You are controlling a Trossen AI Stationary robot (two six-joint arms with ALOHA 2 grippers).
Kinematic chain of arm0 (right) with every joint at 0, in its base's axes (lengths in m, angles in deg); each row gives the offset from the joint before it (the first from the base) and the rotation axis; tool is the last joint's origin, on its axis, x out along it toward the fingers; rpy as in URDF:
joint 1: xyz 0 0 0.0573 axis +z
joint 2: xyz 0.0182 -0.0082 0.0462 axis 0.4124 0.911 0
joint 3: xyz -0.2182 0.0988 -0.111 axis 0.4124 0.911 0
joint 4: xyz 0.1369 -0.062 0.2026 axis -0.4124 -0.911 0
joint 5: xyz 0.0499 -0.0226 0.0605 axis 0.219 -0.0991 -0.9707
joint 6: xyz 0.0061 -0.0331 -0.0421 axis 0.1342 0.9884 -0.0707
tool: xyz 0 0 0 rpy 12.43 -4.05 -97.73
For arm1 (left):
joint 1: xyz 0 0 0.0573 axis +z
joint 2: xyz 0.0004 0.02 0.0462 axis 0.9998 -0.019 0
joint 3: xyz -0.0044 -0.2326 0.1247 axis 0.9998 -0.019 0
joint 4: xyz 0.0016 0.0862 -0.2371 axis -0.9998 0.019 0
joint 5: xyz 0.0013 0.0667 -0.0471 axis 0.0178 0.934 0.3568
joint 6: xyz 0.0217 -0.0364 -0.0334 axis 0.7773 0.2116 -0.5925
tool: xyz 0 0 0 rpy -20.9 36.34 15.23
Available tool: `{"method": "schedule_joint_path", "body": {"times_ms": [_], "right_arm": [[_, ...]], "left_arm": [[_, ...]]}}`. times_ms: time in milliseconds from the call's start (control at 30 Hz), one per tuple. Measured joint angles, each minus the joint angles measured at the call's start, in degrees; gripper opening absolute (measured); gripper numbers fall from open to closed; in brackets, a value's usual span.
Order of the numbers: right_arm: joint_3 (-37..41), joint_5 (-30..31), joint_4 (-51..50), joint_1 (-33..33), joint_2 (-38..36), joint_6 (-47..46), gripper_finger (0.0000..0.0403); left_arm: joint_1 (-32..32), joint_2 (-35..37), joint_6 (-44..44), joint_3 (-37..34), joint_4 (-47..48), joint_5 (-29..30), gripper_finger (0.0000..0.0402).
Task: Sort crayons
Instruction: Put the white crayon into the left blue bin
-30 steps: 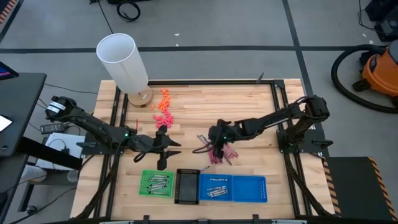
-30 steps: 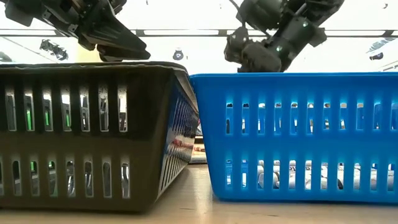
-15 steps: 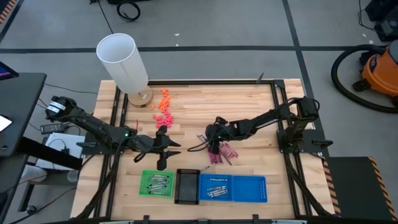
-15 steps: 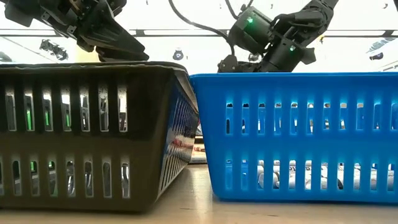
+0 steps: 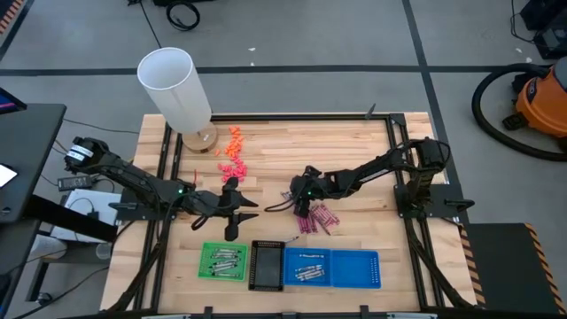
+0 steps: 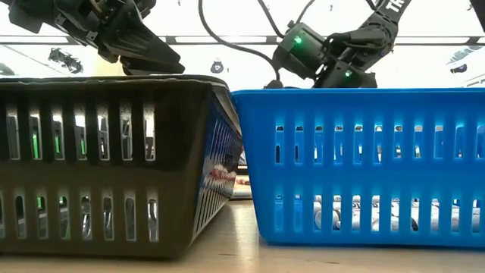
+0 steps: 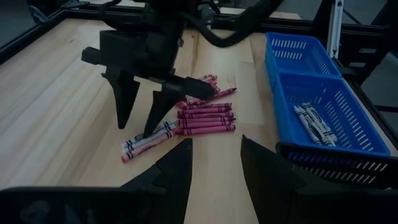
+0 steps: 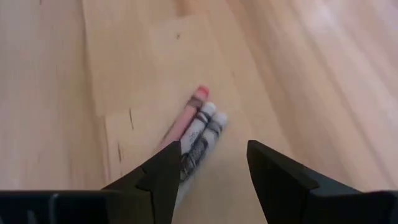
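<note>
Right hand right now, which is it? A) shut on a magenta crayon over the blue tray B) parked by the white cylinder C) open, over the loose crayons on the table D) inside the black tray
C: the right hand has its fingers spread with nothing between them, poised over a small cluster of crayons lying on the bare wood, short of the blue tray.

The right gripper (image 5: 296,203) has slid toward the left arm over the loose crayons (image 5: 312,215), jaws now spread
</note>
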Motion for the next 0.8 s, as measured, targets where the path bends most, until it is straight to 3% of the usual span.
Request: {"method": "schedule_joint_path", "body": {"times_ms": [567,800], "right_arm": [[-0.21,-6.27,-5.96,-5.62,-0.24,-0.02,0.0190],[-0.31,-8.72,-8.63,-6.45,-0.45,2.69,0.0154]], "left_arm": [[-0.07,0.00,-0.01,0.00,0.47,0.21,0.0146],[-0.07,0.00,-1.52,0.00,2.52,-0.04,0.0146]]}}
